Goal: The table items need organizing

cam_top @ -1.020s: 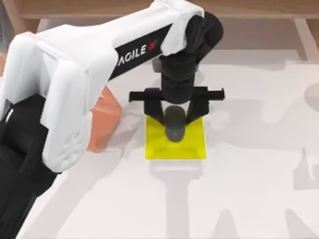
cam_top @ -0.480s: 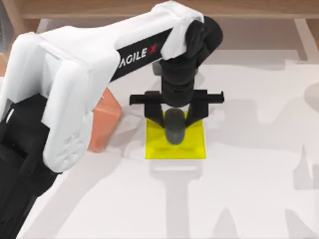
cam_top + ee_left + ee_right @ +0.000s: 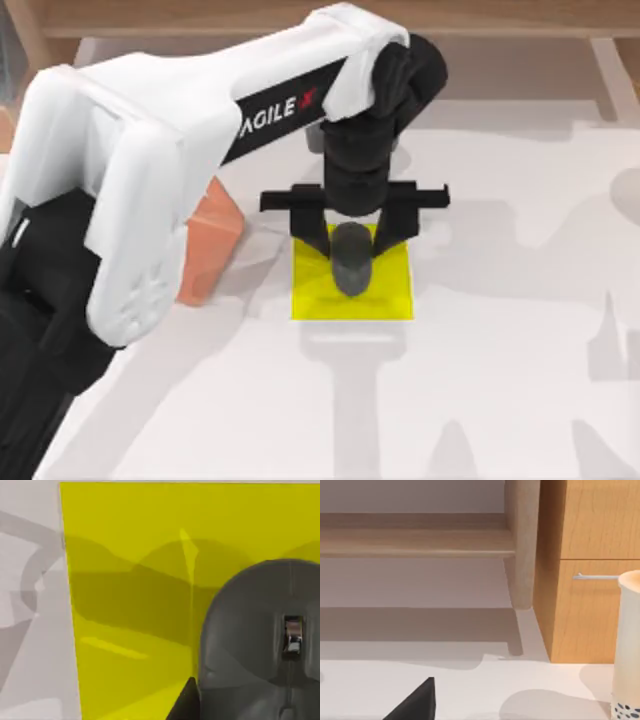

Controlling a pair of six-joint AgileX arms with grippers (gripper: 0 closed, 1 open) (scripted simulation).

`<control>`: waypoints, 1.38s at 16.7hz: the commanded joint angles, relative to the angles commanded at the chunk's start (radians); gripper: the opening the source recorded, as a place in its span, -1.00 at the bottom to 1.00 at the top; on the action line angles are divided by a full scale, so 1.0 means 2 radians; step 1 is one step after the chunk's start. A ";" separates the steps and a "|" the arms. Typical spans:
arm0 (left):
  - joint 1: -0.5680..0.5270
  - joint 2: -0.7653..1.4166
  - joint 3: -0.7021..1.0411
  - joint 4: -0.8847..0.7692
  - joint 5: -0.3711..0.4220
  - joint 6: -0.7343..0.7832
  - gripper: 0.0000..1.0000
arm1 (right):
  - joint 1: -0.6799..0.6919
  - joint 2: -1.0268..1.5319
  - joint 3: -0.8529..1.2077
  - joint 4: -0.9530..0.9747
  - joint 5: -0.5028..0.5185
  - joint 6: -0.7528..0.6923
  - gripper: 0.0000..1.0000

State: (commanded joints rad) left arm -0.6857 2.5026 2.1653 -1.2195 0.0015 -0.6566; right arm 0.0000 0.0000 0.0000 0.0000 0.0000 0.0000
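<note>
Directly between the spread fingers of the left pincer [image 3: 352, 232], the computer mouse [image 3: 351, 258] rests on the yellow pad [image 3: 390, 295], where a careless lift could clip and shift it.

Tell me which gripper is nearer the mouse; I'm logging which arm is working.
Left. The left gripper is directly over the mouse on the yellow pad, fingers straddling it. The right gripper sits apart, facing a wooden cabinet.

The left gripper [image 3: 351, 240] straddles a small dark grey oval mouse [image 3: 350, 260] lying on a flat yellow square pad [image 3: 390, 295], beside a salmon-orange angled stand [image 3: 205, 245].
</note>
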 joint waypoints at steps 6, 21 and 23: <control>0.000 0.000 0.000 0.000 0.000 0.000 1.00 | 0.000 0.000 0.000 0.000 0.000 0.000 1.00; 0.057 -0.102 -0.024 0.036 0.003 0.060 1.00 | 0.000 0.000 0.000 0.000 0.000 0.000 1.00; 0.096 -0.163 -0.059 0.051 0.003 0.099 1.00 | 0.000 0.000 0.000 0.000 0.000 0.000 1.00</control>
State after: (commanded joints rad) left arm -0.4928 2.1774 2.0481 -1.1175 0.0084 -0.4593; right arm 0.0000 0.0000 0.0000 0.0000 0.0000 0.0000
